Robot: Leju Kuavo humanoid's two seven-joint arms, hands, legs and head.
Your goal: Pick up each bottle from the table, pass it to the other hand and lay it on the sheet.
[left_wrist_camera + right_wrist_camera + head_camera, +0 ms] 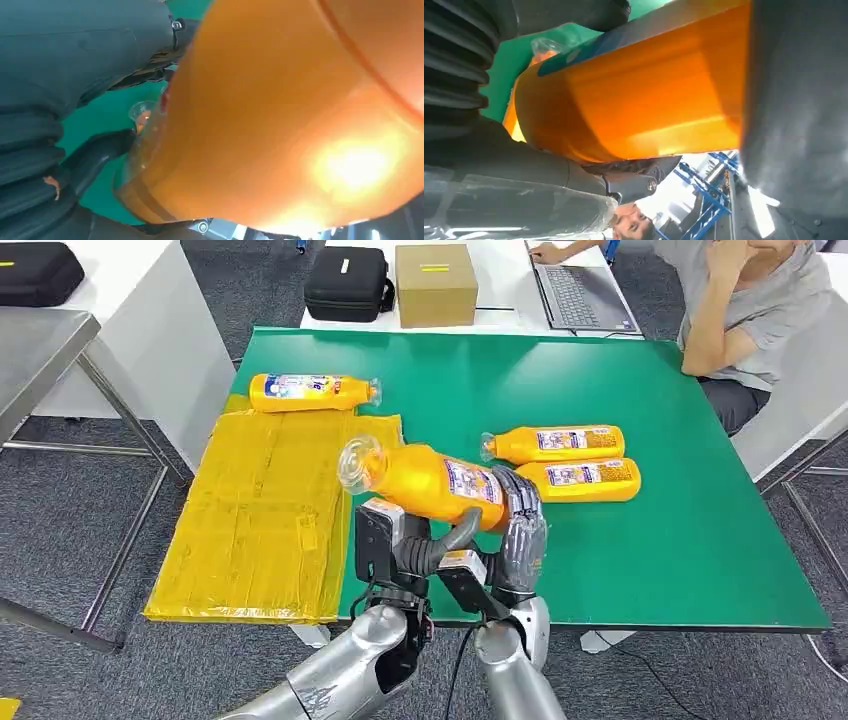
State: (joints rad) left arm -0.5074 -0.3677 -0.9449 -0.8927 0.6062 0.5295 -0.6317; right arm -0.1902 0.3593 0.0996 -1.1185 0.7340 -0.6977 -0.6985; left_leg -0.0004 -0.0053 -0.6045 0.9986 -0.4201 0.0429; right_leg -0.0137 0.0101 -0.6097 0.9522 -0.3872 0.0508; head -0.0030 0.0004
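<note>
While the right hand (520, 530) wraps its fingers around the fat end of an orange bottle (430, 483), the left hand (392, 545) is right beside it, under the middle of the same bottle. The left hand seems to touch the bottle with its thumb curled up against it, but I cannot tell if it really has a firm hold yet. The bottle is up in the air, tipped on its side, with its clear cap pointing away from the right hand toward the yellow sheet (265, 520). This looks like the pass from one hand to the other. One bottle (312, 392) already lies at the far end of the sheet, so that one looks done. Two more bottles (555, 444) (590, 480) lie side by side on the green table (700, 540), just beyond the right hand, and they wait for their turn.
</note>
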